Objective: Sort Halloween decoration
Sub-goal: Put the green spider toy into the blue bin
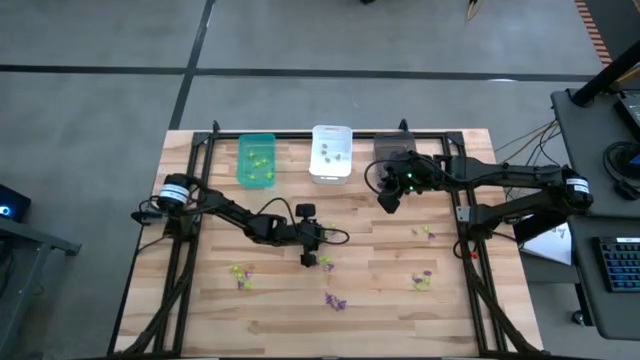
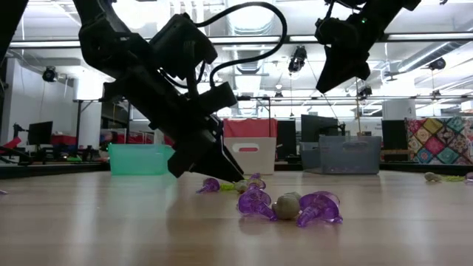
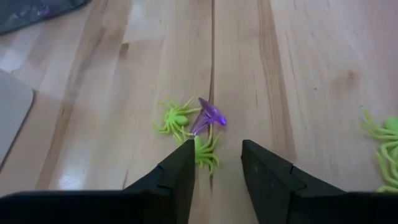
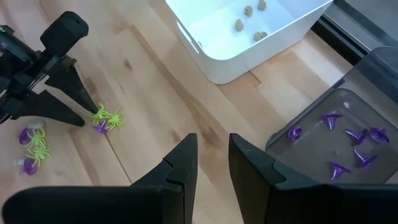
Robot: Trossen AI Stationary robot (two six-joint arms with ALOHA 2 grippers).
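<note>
**Left gripper lowers over a tangle of spiders and a purple trinket at mid-table**

A small cluster of tiny plastic Halloween decorations (image 3: 194,127), two yellow-green spiders and one translucent purple hat-shaped piece touching one another, lies on the pale wooden table (image 1: 380,290) just ahead of the left gripper (image 3: 214,163); its two dark fingers stand apart and empty, tips close to the wood, the nearer spider partly between them; other trinkets lie scattered nearer the table's front edge, a yellow-green group (image 1: 240,274) to the left, a purple one (image 1: 336,301) at the centre and a mixed pair (image 1: 423,281) to the right; along the far edge stand the green plastic bin (image 1: 256,160) holding yellow-green pieces, the white plastic bin (image 1: 331,152) holding greyish ones and the dark grey bin (image 4: 339,134) holding purple ones; the right gripper (image 4: 211,155) hangs raised above the wood beside the grey bin, fingers slightly apart with nothing between them; judging by the scene, the step in hand is a pick from the cluster; done well, it means closing on one piece only, centring the fingers on a single body so that the tangled legs do not drag a wrong-coloured neighbour along to the bin.
</note>
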